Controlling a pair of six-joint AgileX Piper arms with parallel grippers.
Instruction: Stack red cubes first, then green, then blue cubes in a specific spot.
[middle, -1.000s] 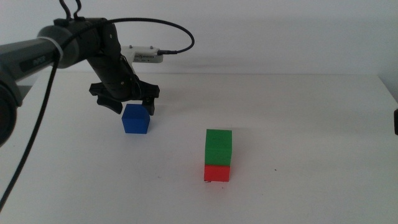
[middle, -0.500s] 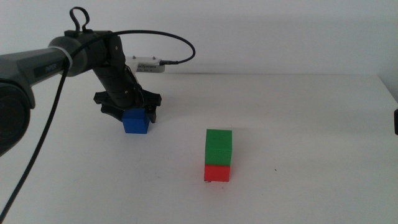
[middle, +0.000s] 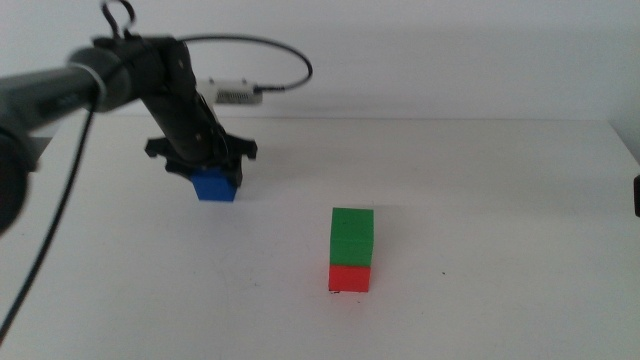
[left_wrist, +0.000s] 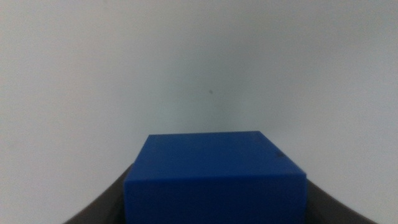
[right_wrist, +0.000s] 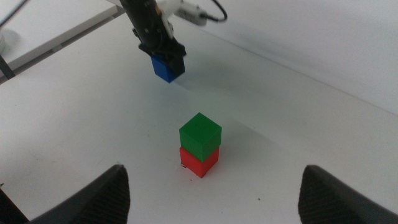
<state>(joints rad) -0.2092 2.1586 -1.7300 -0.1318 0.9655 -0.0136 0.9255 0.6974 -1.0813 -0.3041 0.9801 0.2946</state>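
My left gripper (middle: 205, 168) is shut on the blue cube (middle: 215, 186) and holds it just above the table at the back left. In the left wrist view the blue cube (left_wrist: 214, 177) fills the space between the jaws. The green cube (middle: 352, 235) sits on the red cube (middle: 349, 277) in the middle of the table; both also show in the right wrist view, green (right_wrist: 200, 135) on red (right_wrist: 198, 163). The marked spot is hidden under the stack. My right gripper (right_wrist: 214, 186) is open and empty, off to the right, well apart from the stack.
A tiny dark speck (middle: 443, 273) lies on the white table (middle: 500, 200) right of the stack. A white device with a black cable (middle: 235, 92) is mounted on the left arm near its wrist.
My left gripper came down around the blue cube, shut on it, and has lifted it slightly up and back. The green-on-red stack has not moved.
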